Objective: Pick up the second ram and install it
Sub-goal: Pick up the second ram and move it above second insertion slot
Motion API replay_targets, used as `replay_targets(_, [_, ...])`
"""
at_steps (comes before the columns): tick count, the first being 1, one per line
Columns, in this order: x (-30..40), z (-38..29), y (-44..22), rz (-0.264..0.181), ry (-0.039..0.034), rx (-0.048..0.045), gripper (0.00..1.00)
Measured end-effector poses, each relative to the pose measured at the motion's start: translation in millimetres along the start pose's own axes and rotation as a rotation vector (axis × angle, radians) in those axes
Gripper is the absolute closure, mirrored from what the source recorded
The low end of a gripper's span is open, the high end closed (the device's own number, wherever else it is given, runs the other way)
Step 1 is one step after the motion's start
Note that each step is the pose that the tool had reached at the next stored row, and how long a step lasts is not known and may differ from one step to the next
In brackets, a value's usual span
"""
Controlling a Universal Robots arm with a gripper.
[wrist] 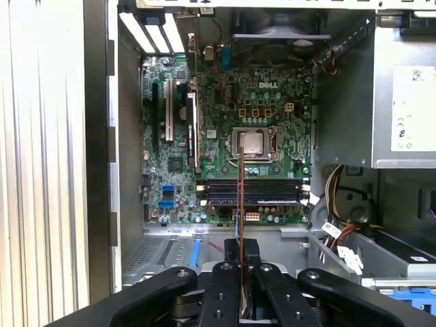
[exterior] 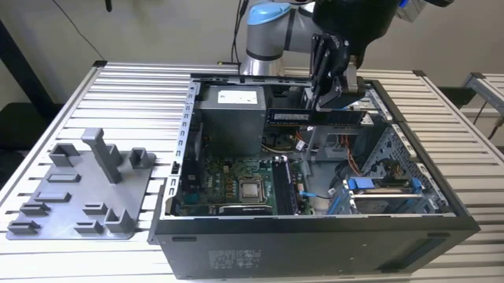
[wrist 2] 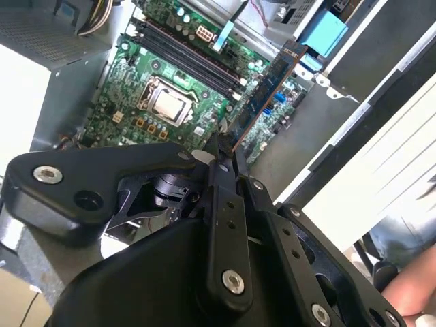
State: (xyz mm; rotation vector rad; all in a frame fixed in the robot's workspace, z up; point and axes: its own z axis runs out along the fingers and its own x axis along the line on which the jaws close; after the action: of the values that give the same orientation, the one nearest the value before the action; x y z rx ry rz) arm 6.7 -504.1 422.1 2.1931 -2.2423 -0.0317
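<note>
Exterior view: we record the black two-finger tool clenched on the long, flat, dark green memory board with a white label. The board is held level above the open black metal computer case, just beside the grey power-supply box. A grey plastic fixture tray lies on the slatted metal tabletop at the exterior view's left.

Second wrist view: the memory board stands edge-on in the tool, above the green motherboard.

First wrist view: the board's thin edge, gripped by the tool, crosses over the black memory slots and is not seated in them.
</note>
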Motion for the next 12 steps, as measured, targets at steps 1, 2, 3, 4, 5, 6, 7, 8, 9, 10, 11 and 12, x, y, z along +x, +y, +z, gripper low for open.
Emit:
replay_targets(1, [0.0, 0.0, 0.0, 0.0, 0.0, 0.0, 0.86])
replay_targets(2, [0.0, 0.0, 0.0, 0.0, 0.0, 0.0, 0.86])
replay_targets(3, [-0.1, 0.0, -0.1, 0.0, 0.0001, 0.0, 0.86])
replay_targets(4, [-0.5, 0.0, -0.1, 0.0, 0.0001, 0.0, 0.86])
replay_targets(5, [-1.2, 0.0, -0.1, 0.0, 0.0001, 0.0, 0.86])
replay_targets(6, [-2.3, 0.0, 0.0, 0.0, 0.0, 0.0, 0.86])
replay_targets(7, [-3.6, 0.0, 0.0, 0.0, 0.0001, 0.0, 0.86])
replay_targets(8, [-5.2, 0.0, 0.0, 0.0, 0.0001, -0.0001, 0.86])
replay_targets(9, [-7.1, 0.1, 0.1, 0.0, 0.0, 0.0, 0.86])
replay_targets(10, [-9.0, 0.1, 0.1, 0.0, 0.0001, -0.0001, 0.86])
replay_targets(11, [-10.8, 0.1, 0.2, 0.0, 0.0001, 0.0, 0.86])
replay_targets(12, [-12.6, 0.2, 0.2, 0.0, 0.0, 0.0, 0.86])
